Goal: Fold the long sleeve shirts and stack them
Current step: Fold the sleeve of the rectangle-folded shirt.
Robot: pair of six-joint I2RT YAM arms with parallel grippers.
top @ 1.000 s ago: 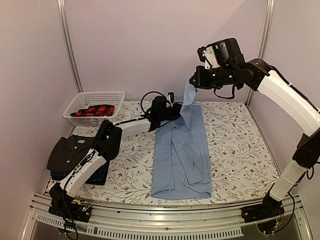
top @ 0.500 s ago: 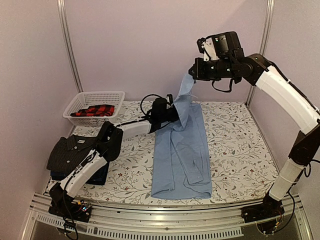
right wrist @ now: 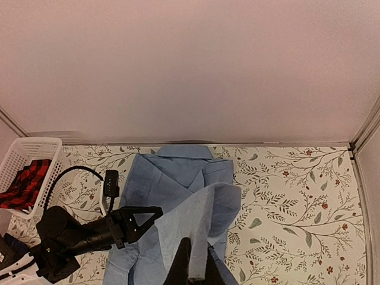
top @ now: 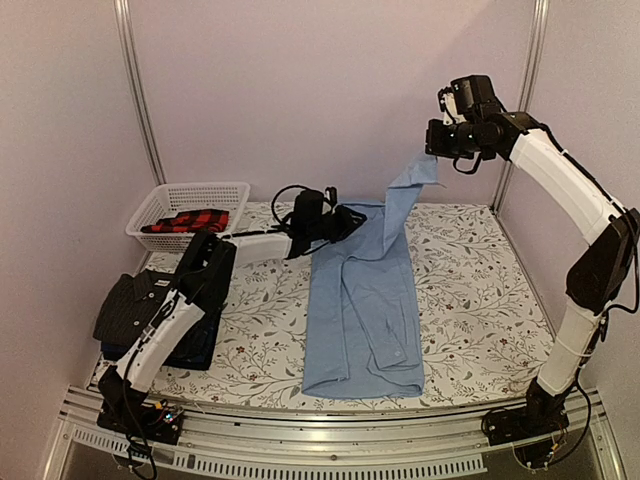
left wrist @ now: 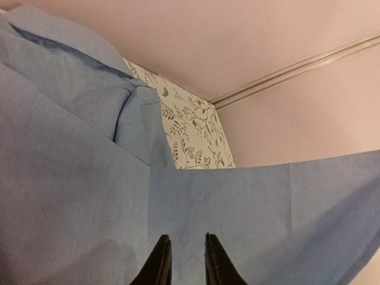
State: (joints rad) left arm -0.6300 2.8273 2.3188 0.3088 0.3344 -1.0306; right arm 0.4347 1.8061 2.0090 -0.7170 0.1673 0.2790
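Far left of the left pincer [top: 348,218] we see the basket [top: 195,187] with a red plaid cloth [top: 190,220] in it. Also well left of this pincer, but nearer the arm bases, the folded black shirt [top: 130,300] lies on the navy shirt [top: 203,345]. The left pincer sits low at the far left corner of the blue shirt [top: 360,310]. Its fingers [left wrist: 160,261] stand a narrow gap apart with blue cloth across the gap, and we cannot tell whether they pinch it. From this pincer the shirt's body lies flat on the table [top: 480,300], stretching toward the bases. To the right and high up, the right pincer [top: 433,153] is closed tight on a sleeve [top: 405,195], which slants down from it to the shirt.
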